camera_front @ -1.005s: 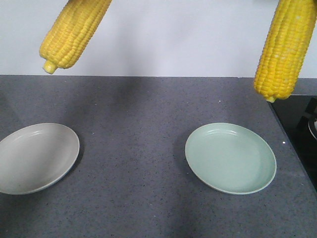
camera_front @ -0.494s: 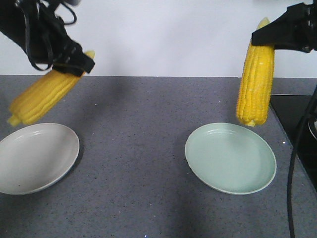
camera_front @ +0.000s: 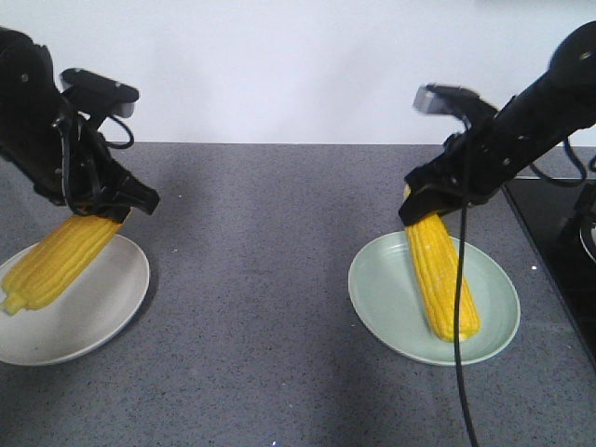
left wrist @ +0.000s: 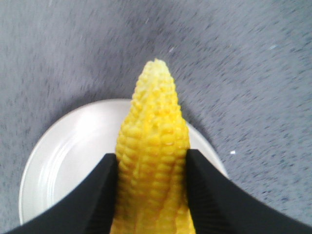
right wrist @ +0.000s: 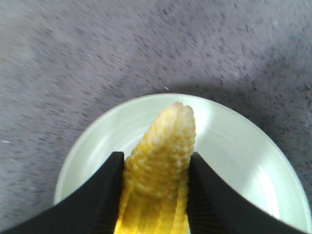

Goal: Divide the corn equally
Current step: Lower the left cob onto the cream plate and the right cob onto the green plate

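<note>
The left gripper (left wrist: 152,195) clamped a corn cob (left wrist: 153,161) between its two black fingers (left wrist: 95,195), one on each side. The cob's pointed tip reached past the far rim of the white plate (left wrist: 63,156) below it, over the grey countertop (left wrist: 243,73).

Two bright yellow husked corn cobs, kernel rows visible. Left cob (camera_front: 58,260) tilted over the grey-white plate (camera_front: 102,317), clamped at its upper end, lower end over the plate's left rim. Right cob (camera_front: 441,277) slanted on the pale green plate (camera_front: 382,298), likewise clamped.
</note>
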Robot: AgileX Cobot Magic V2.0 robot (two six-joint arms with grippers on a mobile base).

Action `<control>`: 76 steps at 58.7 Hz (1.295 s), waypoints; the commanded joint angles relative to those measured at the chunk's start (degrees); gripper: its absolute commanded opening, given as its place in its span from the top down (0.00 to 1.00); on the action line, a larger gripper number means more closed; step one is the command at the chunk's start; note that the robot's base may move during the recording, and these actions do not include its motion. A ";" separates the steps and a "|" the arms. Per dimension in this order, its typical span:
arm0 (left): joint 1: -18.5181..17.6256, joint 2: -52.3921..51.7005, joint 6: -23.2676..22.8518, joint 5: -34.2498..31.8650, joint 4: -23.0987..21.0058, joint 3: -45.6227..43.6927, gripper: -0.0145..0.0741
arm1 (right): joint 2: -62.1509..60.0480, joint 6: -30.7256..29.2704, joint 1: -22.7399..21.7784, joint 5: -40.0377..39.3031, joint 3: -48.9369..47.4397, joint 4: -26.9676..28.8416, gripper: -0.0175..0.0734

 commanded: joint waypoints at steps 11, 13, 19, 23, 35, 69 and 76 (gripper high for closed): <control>2.36 -2.48 -1.53 -2.01 0.85 0.09 0.84 | -0.41 1.57 2.77 -2.47 -1.41 -3.77 0.67; 2.36 -2.55 -1.53 -1.84 1.24 0.09 0.84 | -0.41 1.57 2.77 -2.76 -1.41 -3.59 0.64; 2.36 -2.55 -1.53 -1.95 3.31 0.09 0.84 | -0.41 2.85 2.77 -3.33 -1.41 -3.76 0.53; 2.36 -2.55 -1.53 -1.95 3.67 0.09 0.84 | -0.41 3.97 2.77 -3.57 -1.41 -3.76 0.44; 2.36 -2.55 -1.40 -2.53 3.81 0.09 0.84 | -0.41 5.53 2.77 -4.18 -1.41 -3.81 0.23; 2.36 1.38 -1.51 -1.10 5.12 0.09 0.79 | -0.41 6.73 2.71 -4.40 -1.56 -4.63 0.19; 2.36 1.43 -1.45 -1.05 5.12 0.09 0.71 | -0.41 6.73 2.71 -4.63 -1.56 -4.63 0.19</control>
